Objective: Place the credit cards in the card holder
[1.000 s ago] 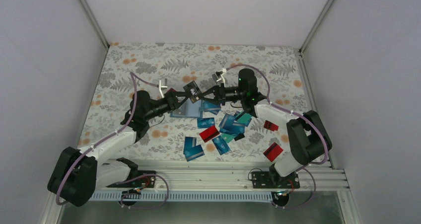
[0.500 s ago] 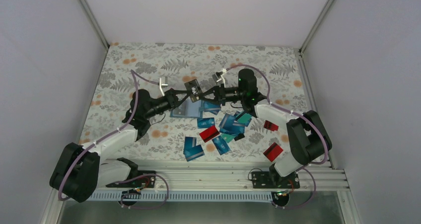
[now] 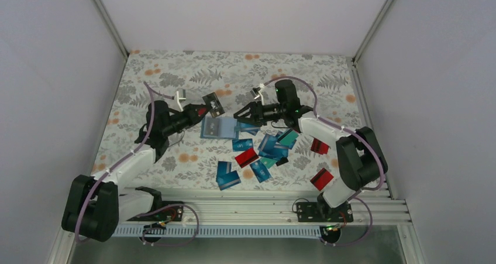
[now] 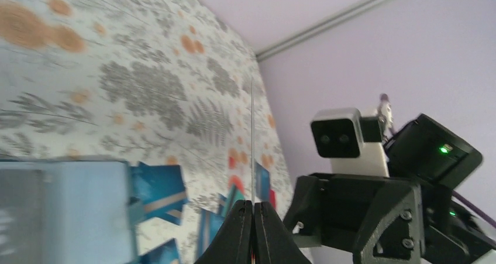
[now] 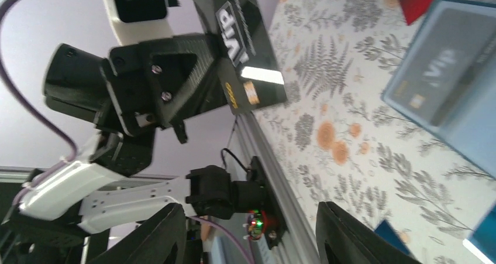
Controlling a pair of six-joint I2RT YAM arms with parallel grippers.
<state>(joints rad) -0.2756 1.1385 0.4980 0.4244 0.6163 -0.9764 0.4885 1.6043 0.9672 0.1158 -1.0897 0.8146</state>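
While my left pincer (image 4: 253, 216) pinches one black card (image 5: 241, 50), my right pincer (image 5: 248, 211) gapes empty; most credit cards (image 3: 261, 170) lie loose beside the card holder (image 3: 217, 128).

Left arm (image 3: 131, 161), white links with black joints, is leaning forward, wrist tilted upward. Left gripper (image 3: 200, 109), black and two-fingered, is pinching a black glossy card (image 3: 213, 104) by one edge, jaws pressed together. Right arm (image 3: 327, 129), same build, is bending inward with its wrist pointing left. Right gripper (image 3: 240, 114) is hanging empty, jaws parted, facing the left gripper, apart from it.
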